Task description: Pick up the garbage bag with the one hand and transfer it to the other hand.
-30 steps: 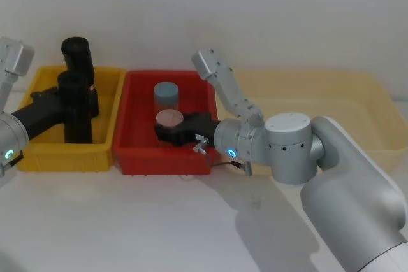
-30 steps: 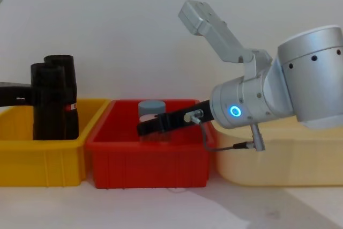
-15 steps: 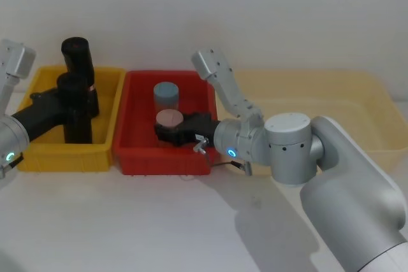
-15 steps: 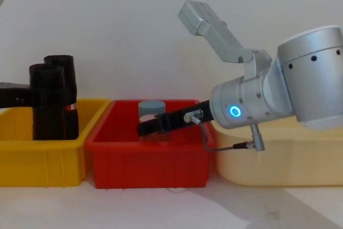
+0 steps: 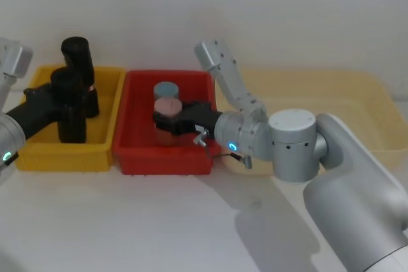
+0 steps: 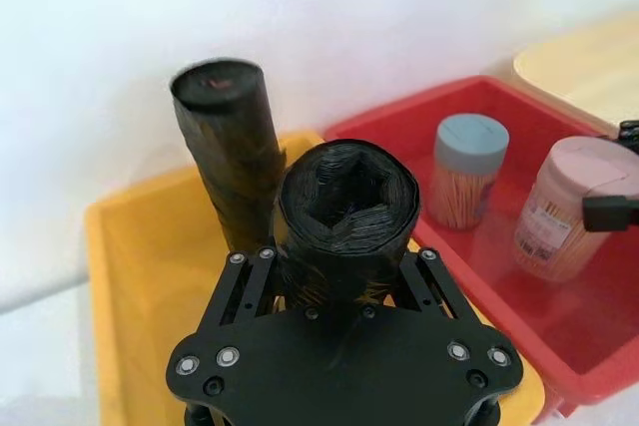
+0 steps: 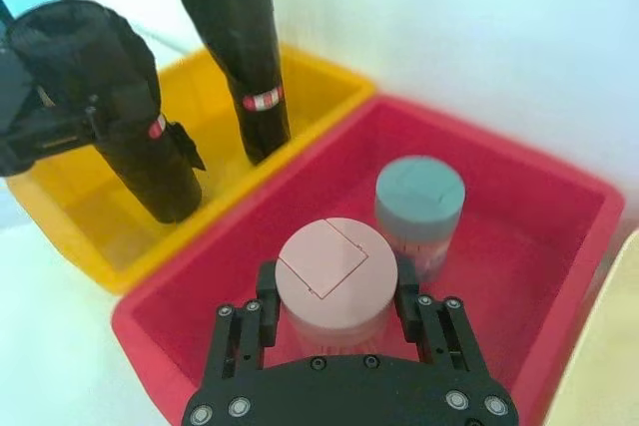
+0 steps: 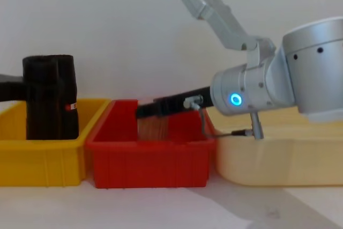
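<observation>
- Left gripper point(image 5: 65, 99): reaches in from the left over the yellow bin point(image 5: 60, 157), fingers clamped on either side of the garbage bag point(image 5: 70, 124), gripping its upper part.
- Garbage bag: upright inside the yellow bin, towards the near side. Cannot tell whether its base touches the bin floor.
- Second black roll point(image 5: 79, 71): just beyond the garbage bag at the far side of the same bin, with a red-and-white band around it. It leans slightly and is free of the gripper.
- Right gripper point(image 5: 167, 121): extends leftwards over the red bin point(image 5: 162, 160), fingers closed around a pink-lidded toothpick jar point(image 7: 322, 271).
- Grey-lidded jar point(image 7: 419, 197): stands in the red bin just beyond the pink-lidded one, ungripped.
- Red bin sits between the yellow bin on the left and a cream tray point(image 5: 331, 103) on the right.
</observation>
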Controlling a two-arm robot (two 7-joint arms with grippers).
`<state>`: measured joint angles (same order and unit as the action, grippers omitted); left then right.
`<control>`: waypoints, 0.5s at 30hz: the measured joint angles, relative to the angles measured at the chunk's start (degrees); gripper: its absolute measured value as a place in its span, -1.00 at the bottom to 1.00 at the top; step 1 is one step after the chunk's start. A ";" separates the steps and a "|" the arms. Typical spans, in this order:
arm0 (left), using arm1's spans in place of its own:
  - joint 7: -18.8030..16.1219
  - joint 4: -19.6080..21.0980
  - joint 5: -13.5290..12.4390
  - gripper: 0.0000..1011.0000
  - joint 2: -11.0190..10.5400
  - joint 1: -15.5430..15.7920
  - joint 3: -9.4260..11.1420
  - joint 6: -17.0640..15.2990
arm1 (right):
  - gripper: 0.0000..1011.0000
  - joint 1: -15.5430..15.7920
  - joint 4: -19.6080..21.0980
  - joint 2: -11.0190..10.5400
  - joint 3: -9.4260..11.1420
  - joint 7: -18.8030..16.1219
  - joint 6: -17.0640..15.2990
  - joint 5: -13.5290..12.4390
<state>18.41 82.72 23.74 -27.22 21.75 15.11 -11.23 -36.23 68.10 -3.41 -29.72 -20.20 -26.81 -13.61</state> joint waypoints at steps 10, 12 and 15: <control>-1.34 4.24 -0.67 -0.16 0.01 -0.50 -1.48 0.63 | 0.31 0.41 5.42 -1.32 1.41 0.26 1.06 -0.58; -1.22 5.20 -0.34 -0.16 0.20 -0.31 -1.76 0.60 | 0.31 0.57 6.83 -1.88 1.89 0.65 1.06 -0.63; -0.65 6.15 0.42 -0.16 0.50 0.14 -1.92 0.32 | 0.31 0.92 9.08 -2.86 2.72 1.39 0.78 -0.65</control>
<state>17.76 88.87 24.16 -26.72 21.89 13.19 -10.91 -35.31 77.18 -6.27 -27.00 -18.81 -26.03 -14.26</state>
